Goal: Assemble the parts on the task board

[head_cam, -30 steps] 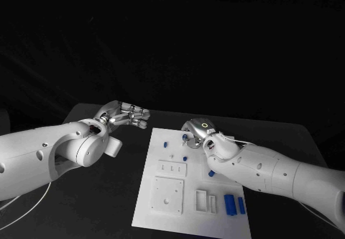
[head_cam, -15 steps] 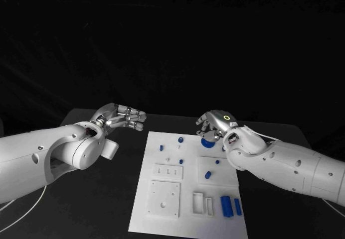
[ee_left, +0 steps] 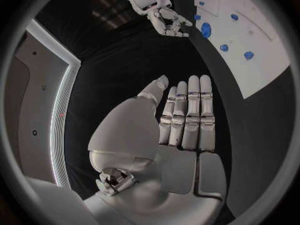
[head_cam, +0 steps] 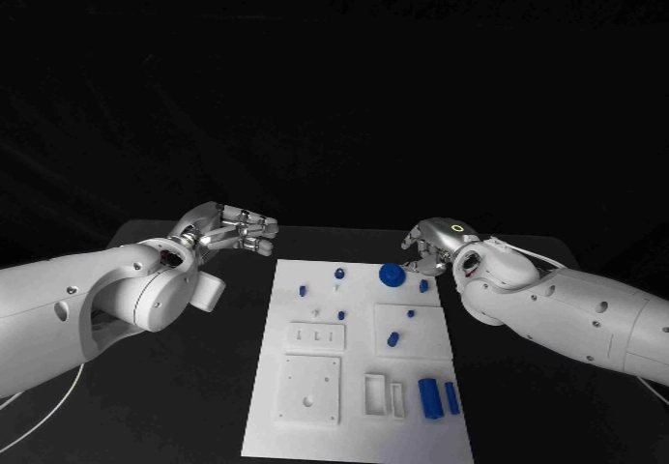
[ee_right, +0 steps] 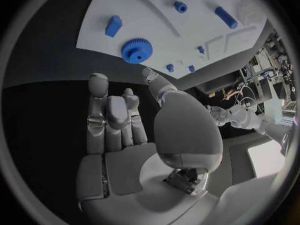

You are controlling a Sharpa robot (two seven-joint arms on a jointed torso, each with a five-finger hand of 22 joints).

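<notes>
No writing can be read anywhere. The white board (head_cam: 360, 358) lies lengthwise on the black desk (head_cam: 209, 387), running away from the robot. A blue gear (head_cam: 392, 275) lies flat at its far end, just beside the right robot hand (head_cam: 429, 247), whose fingers are apart and empty. The left robot hand (head_cam: 232, 229) hovers off the board's far left corner, fingers straight, holding nothing. Two blue bars (head_cam: 438, 397) lie lengthwise near the right corner.

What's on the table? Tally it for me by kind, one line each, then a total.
Blue gear: 1
Long blue bars: 2
Small blue pieces: 6
White task board: 1
Total: 10
</notes>
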